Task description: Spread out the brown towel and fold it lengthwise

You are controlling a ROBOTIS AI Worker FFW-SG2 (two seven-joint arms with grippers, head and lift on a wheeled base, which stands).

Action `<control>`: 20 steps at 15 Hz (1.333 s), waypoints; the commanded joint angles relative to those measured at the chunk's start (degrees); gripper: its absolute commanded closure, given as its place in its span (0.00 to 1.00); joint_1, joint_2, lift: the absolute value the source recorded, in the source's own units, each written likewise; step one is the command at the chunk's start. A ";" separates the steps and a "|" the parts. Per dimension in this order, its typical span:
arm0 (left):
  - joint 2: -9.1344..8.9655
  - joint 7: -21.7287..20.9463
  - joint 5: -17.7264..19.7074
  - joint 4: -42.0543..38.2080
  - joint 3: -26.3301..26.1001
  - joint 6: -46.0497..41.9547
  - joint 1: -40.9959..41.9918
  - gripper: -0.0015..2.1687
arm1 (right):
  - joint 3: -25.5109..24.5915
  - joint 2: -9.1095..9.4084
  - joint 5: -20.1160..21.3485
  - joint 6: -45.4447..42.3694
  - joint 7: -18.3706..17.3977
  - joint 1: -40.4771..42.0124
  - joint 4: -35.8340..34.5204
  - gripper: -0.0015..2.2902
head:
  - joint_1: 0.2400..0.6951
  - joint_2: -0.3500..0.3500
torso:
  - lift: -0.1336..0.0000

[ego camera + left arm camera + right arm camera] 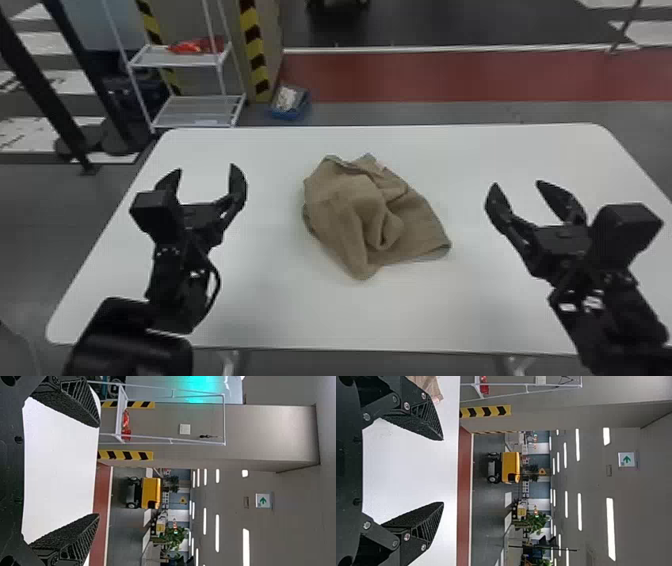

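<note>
Left gripper (205,168) and right gripper (517,183), jaws wide, flank the rumpled brown towel (340,210), best spread by pinching separate corners and easing them apart.

An industrial hall
Hazard tape (255,47), red floor lane (425,77), yellow wheeled vehicle (509,465) and strip lights (610,530) show it.

One brown towel (345,210) lies on one table (280,310). The left gripper (206,171) at nine o'clock and right gripper (516,185) at three make two. One rack (197,107) stands at ten.
</note>
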 commanded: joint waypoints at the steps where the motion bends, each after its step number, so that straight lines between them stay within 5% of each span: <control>1: 0.00 0.01 -0.08 -0.18 -0.20 0.28 -0.01 0.04 | -0.37 0.67 -0.26 0.53 0.00 -0.05 -0.15 0.16 | 1.00 0.58 | 0.10; 10: 0.96 -12.48 0.71 -3.60 1.21 8.01 0.52 0.04 | -1.87 0.67 -0.35 2.81 4.65 -1.63 0.20 0.13 | 1.00 0.53 | 0.10; 17: 0.70 -10.37 0.18 -3.78 0.50 8.36 0.17 0.04 | -2.48 0.67 0.01 5.62 5.44 -2.86 1.87 0.13 | 1.00 0.52 | 0.10; 20: 0.88 -10.45 1.06 -5.54 0.85 16.10 0.61 0.04 | -4.50 0.67 0.01 5.27 12.30 -4.00 5.04 0.13 | 1.00 0.52 | 0.10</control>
